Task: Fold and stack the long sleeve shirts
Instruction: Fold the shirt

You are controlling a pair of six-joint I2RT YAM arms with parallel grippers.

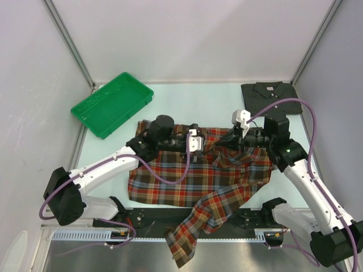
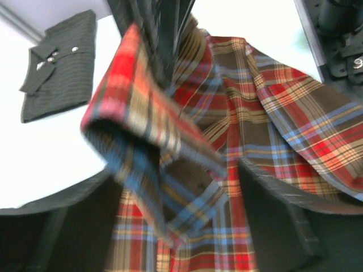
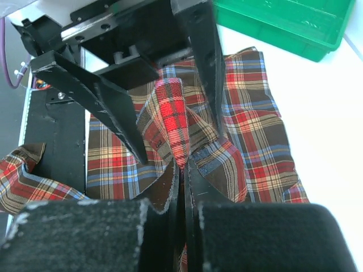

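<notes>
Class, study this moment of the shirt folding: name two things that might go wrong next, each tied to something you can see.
1. The open left tool straddles a fold of the plaid shirt right beside the shut right tool. If it closes there, the two may collide or pinch extra layers.
2. The sleeve hangs over the black rail and might snag when pulled.

No legible text, label, brand, number or sign appears in any view. The red, brown and navy plaid cloth shirt, the folded dark charcoal grey collared shirt and the green plastic tray show only woven pattern or plain surface.
</notes>
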